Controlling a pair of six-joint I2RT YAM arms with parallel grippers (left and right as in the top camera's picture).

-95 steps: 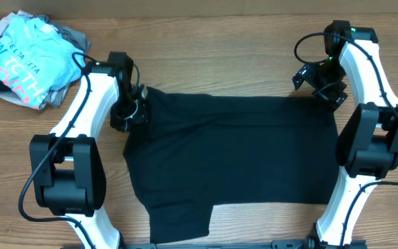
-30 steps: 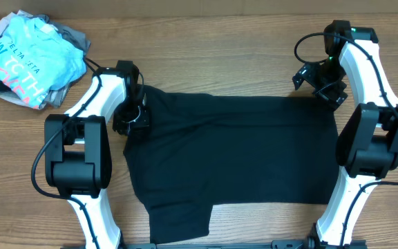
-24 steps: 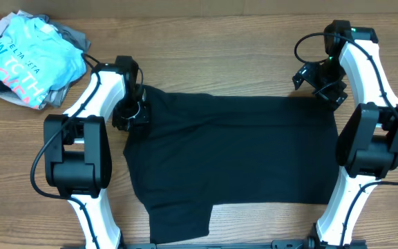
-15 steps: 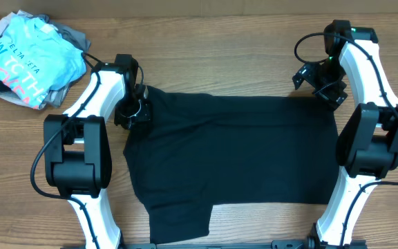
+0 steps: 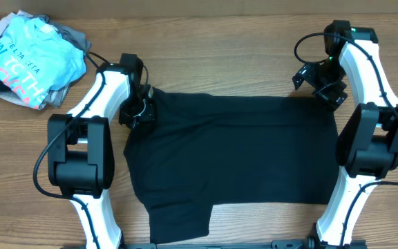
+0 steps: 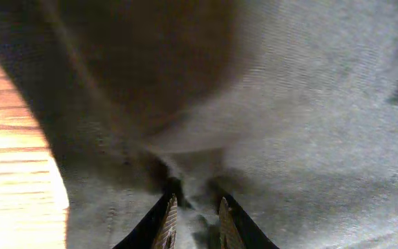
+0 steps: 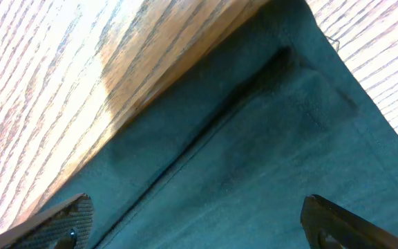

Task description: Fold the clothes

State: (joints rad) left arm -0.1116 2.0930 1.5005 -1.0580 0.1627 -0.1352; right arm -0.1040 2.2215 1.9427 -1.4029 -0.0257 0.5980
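A: Place of the shirt [image 5: 233,152]?
B: Spread flat over the middle of the table [image 5: 206,48], one sleeve toward the near edge.
A: Left gripper [image 6: 194,223]?
B: Toward the table's far left, nearly closed, the tips slightly parted over the shirt cloth.
A: Right gripper [image 7: 202,221]?
B: Toward the table's far right, spread wide above the shirt's corner, gripping nothing.

Two arms work the far corners of a black T-shirt [image 5: 233,152]

The left arm [image 5: 99,90] reaches to the shirt's far left corner, where the left gripper [image 5: 138,111] points down, its fingertips [image 6: 169,218] drawn close over a ridge of fabric. The right arm [image 5: 365,62] bends over the far right corner, the right gripper [image 5: 321,84] spread wide.
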